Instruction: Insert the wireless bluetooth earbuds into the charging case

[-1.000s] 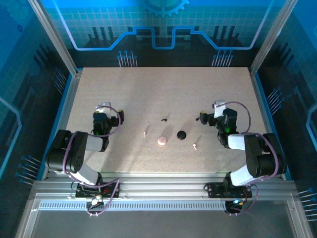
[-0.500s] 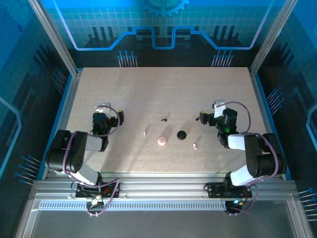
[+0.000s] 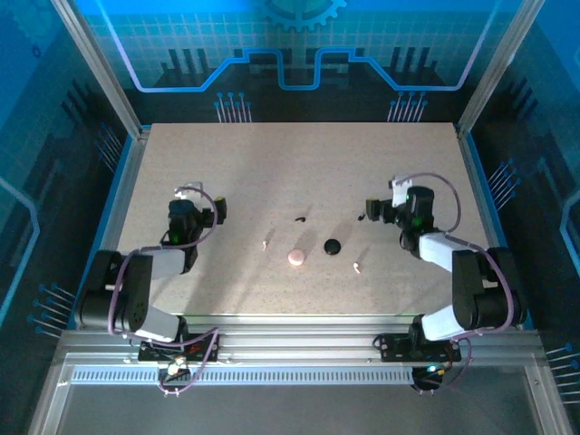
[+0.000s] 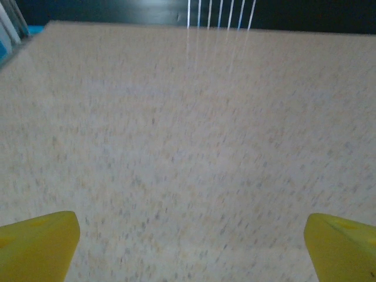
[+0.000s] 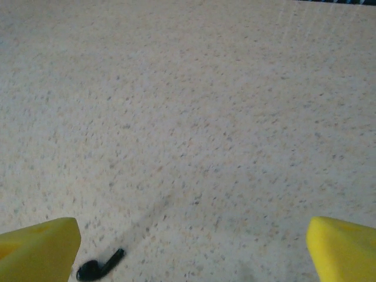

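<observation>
In the top view the round pale-pink charging case (image 3: 296, 258) lies on the table near the front middle. One tiny pale earbud (image 3: 265, 244) rests just left of it, and another earbud (image 3: 357, 267) lies to its right. My left gripper (image 3: 195, 213) hovers well left of them, open over bare table, with its yellow fingertips (image 4: 36, 244) spread wide in the left wrist view (image 4: 188, 247). On the right side my right gripper (image 3: 399, 208) is open too (image 5: 191, 249), with nothing between its fingers.
A flat black disc (image 3: 333, 246) lies right of the case. A small black curved piece (image 3: 299, 217) sits behind the case. Another black piece (image 3: 362, 217) lies by my right gripper's left finger (image 5: 98, 267). Blue walls and metal rails ring the speckled table (image 3: 299, 163).
Both arms have lifted a little higher over the table, grippers hardly shifting in the top view. Both grippers stay open. The case and earbuds have not moved.
</observation>
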